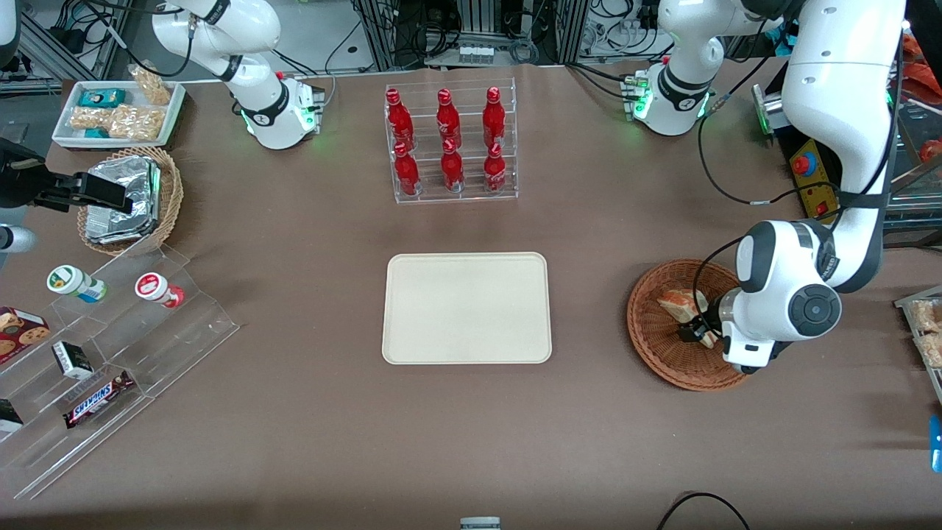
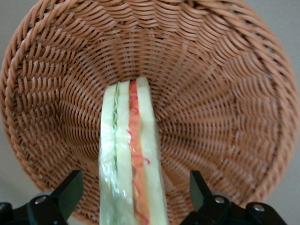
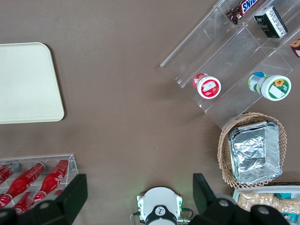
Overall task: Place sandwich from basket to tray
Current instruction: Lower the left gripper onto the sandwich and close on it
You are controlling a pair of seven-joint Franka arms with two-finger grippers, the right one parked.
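fingers [image 2: 133,194] spread — astride wedge sandwich [image 2: 131,159] | woven round basket [image 2: 225,93]

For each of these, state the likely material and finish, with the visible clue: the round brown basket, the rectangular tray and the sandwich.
Basket: woven wicker or rattan-like strands, reddish-brown with a slight sheen; the weave shows.
Tray: smooth matte cream, probably plastic or moulded fibre; one piece, rounded corners.
Sandwich: soft white bread with orange and green filling, seemingly in clear film, judging by its gloss.
The open gripper straddles it.
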